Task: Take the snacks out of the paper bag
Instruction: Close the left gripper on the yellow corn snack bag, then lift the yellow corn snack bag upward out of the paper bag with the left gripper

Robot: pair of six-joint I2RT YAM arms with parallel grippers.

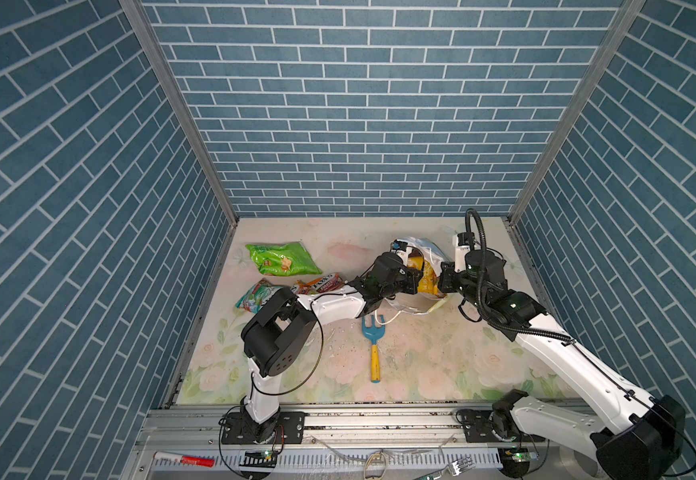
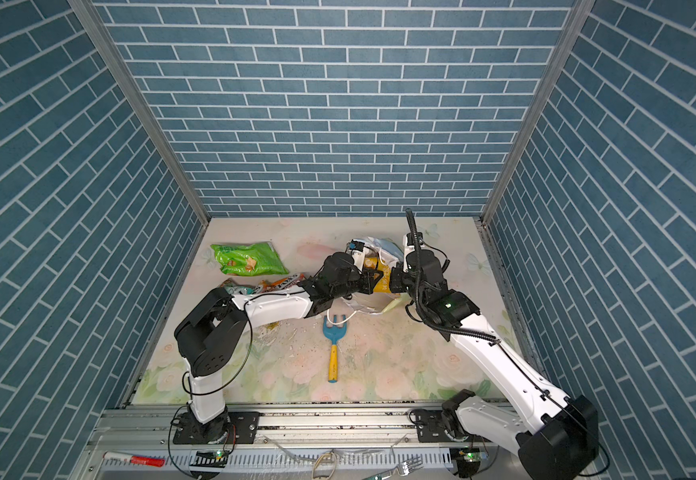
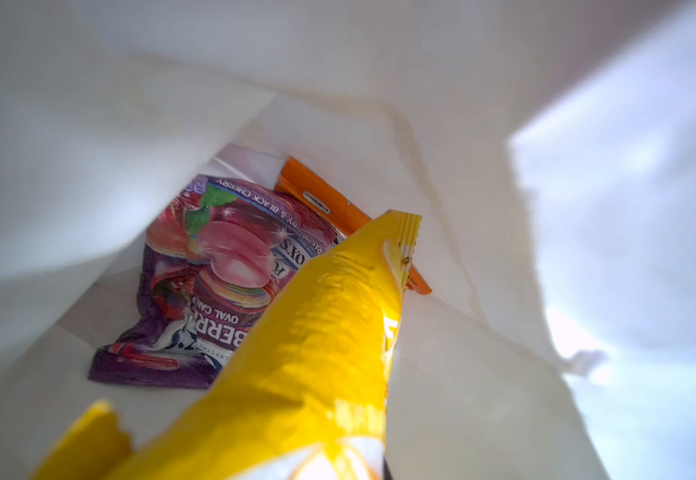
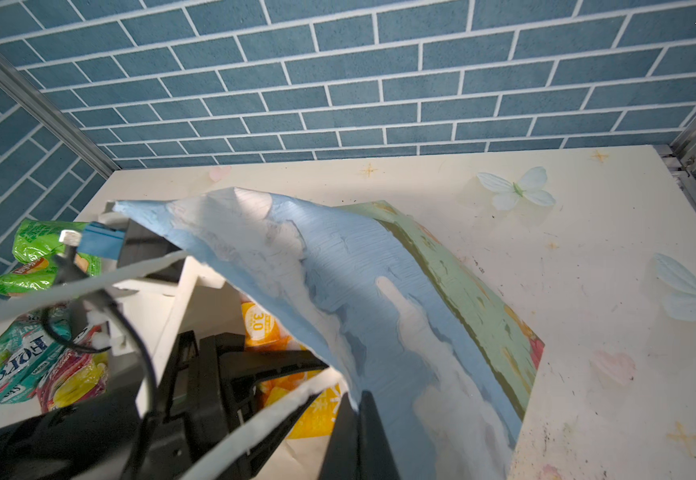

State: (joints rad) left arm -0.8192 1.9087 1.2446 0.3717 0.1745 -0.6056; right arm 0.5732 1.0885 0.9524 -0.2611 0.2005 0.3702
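The paper bag (image 1: 425,245) (image 2: 381,245) (image 4: 358,270) lies at the back of the table, its mouth facing the front left. My left gripper (image 1: 416,278) (image 2: 373,278) (image 4: 263,374) reaches into the mouth, shut on a yellow-orange packet (image 1: 427,282) (image 3: 317,332) (image 4: 317,411). My right gripper (image 1: 443,282) (image 2: 396,282) (image 4: 358,399) is shut on the bag's upper wall at the rim. Deeper inside the bag lie a purple packet (image 3: 213,282) and an orange packet (image 3: 325,199). A green packet (image 1: 281,258), a teal-white packet (image 1: 252,297) and an orange-red packet (image 1: 321,284) lie on the table to the left.
A toy rake (image 1: 374,345) (image 2: 333,345) with a blue head and yellow handle lies in the middle, just in front of the bag. The bag's white cord handles (image 1: 396,311) trail beside it. Brick-pattern walls close three sides. A marker (image 1: 184,459) and a fork (image 1: 460,465) lie on the front rail.
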